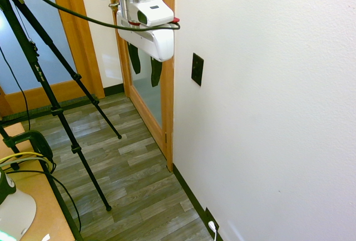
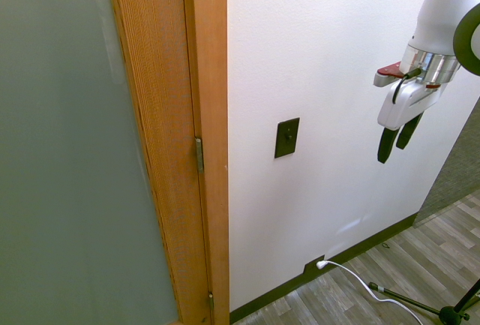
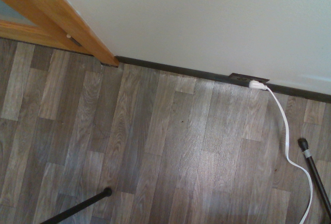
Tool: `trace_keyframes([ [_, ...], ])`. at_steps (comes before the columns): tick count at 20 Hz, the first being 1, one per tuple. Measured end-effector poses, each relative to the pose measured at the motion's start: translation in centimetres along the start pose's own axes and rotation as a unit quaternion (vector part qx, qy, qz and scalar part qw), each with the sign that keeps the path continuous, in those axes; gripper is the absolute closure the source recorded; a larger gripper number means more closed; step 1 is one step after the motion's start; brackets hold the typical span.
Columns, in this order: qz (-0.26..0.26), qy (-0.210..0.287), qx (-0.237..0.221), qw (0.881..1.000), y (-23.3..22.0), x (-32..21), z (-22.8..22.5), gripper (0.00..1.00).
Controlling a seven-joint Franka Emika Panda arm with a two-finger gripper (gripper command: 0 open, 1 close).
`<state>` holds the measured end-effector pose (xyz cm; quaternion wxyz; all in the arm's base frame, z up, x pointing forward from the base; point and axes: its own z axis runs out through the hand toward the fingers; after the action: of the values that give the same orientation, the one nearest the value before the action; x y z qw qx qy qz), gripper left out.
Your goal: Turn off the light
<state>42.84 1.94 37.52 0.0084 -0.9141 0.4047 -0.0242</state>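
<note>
The light itself is out of view. Its switch (image 1: 197,69) is a small black upright plate on the white wall, just beside the wooden door frame, also seen as the dark switch plate (image 2: 286,138) in the second exterior view. My gripper (image 1: 144,65) hangs pointing down at about the switch's height, off the wall and apart from the plate. Its dark fingers are open with nothing between them. In the second exterior view the gripper (image 2: 397,140) is well to the right of the switch. The wrist view shows floor and baseboard.
A wooden door frame (image 1: 167,91) with frosted glass stands next to the switch. Low on the wall, a dark outlet plate with a white plug (image 3: 256,84) sits at the baseboard (image 1: 189,188), and its white cord trails over the wood floor (image 3: 155,141). A desk corner (image 1: 39,202) is at lower left.
</note>
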Motion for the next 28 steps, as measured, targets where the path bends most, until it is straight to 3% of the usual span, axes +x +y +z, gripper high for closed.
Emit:
trace_keyframes([
  [5, -0.005, 0.013, 0.014, 1.000, -1.0, 0.3, 0.1, 0.00],
  [16, 0.008, 0.087, 0.094, 0.992, -12.4, 4.5, 7.3, 0.00],
  [17, 0.014, 0.093, 0.100, 0.991, -13.1, 4.7, 8.1, 1.00],
  [28, 0.072, 0.175, 0.155, 0.970, -14.3, 5.4, 8.4, 1.00],
])
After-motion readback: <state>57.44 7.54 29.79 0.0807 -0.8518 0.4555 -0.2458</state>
